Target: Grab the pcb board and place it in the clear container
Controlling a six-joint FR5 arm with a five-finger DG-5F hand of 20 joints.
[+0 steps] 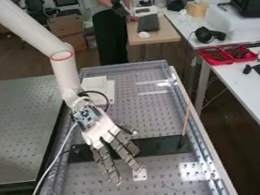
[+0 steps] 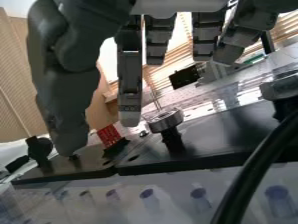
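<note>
PCB board (image 1: 140,174) and clear container (image 1: 194,171) lie near the black plate (image 1: 163,146); your hand (image 1: 101,128) hangs over it, fingers wide.

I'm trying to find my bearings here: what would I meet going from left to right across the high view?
Grey perforated tabletop, robot hand, thin light-brown stick with a dark lower end, red tray.
</note>
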